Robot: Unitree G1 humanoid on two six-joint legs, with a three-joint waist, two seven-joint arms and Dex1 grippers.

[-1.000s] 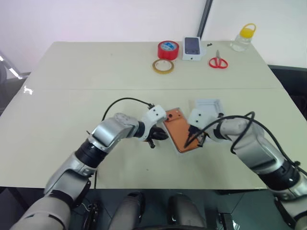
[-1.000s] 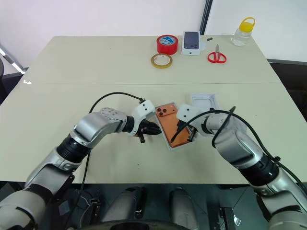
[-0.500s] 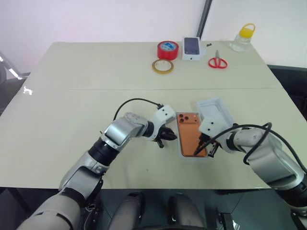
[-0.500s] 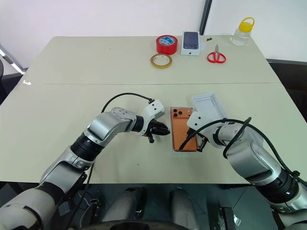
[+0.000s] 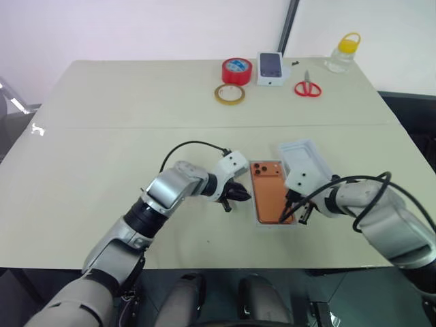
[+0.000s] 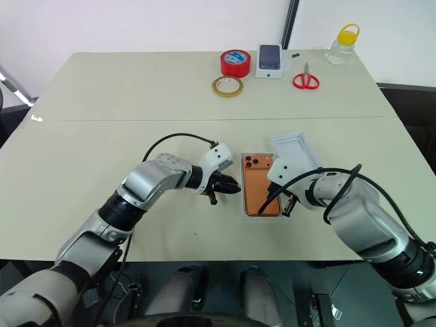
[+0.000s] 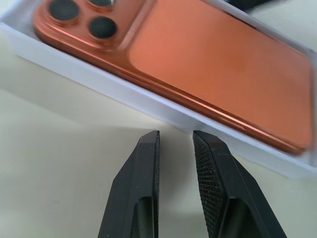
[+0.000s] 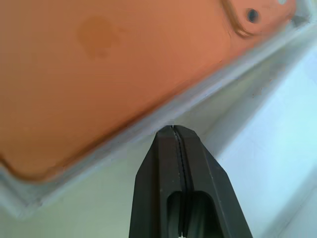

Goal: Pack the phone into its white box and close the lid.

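Right now the phone (image 5: 270, 196) lies back-up inside the white box (image 5: 258, 216), its camera cluster at the far end and its orange back filling nearly the whole tray, so that only the thin white rim shows around it. The box sits on the bench (image 5: 136, 109) near the front edge, between the two arms. Just beside it on the robot's right, its near corner hidden behind the right wrist, rests the lid (image 5: 308, 158), open side up and slightly angled. The left end effector (image 5: 240, 195) sits close to the box's left long side, its two black fingers (image 7: 143, 183) a narrow gap apart and holding nothing; the left wrist view shows them stopping just short of the white rim, with bare bench under them. The right end effector (image 5: 291, 214) is near the box's right near corner, its fingers pressed fully together and empty; in the right wrist view the closed tips point at the box's rim beside the phone's edge, and whether they touch the rim I cannot tell. At the far edge of the bench stand a red tape roll (image 5: 236, 70), a tan tape ring (image 5: 231, 94), a small white box with a dark phone pictured on top (image 5: 271, 68), red-handled scissors (image 5: 307, 86) and a clear jar with a yellow lid (image 5: 343, 53).
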